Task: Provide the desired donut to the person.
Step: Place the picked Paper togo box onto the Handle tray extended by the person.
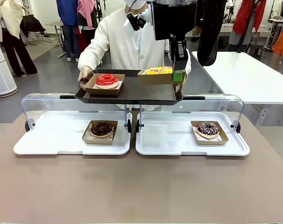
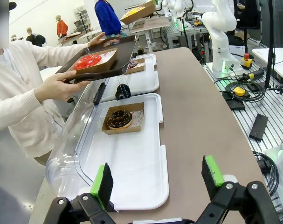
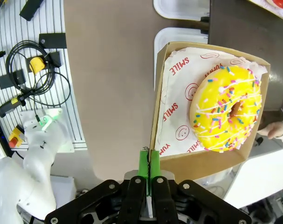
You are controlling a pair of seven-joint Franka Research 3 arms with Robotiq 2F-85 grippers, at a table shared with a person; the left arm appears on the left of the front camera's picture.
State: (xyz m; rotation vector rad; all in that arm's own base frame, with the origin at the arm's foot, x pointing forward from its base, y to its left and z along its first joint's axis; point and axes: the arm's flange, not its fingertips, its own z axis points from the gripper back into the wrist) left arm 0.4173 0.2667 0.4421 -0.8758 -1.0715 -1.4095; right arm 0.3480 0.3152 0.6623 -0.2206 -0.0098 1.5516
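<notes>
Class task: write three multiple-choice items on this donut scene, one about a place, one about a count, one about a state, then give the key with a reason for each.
1. Where is the red-glazed donut?
A. in a box on the dark tray that the person holds
B. on the left white tray
C. on the bare table

2. How many donuts lie on the two white trays?
A. one
B. two
C. four

3. How does the right gripper stand?
A. wide open over the table
B. shut on the edge of the yellow sprinkled donut's box
C. shut on the red donut

Key: 1 A, its box sits on the held tray; 2 B, one chocolate donut and one sprinkled dark donut; 3 B, the green pads pinch the cardboard wall.
</notes>
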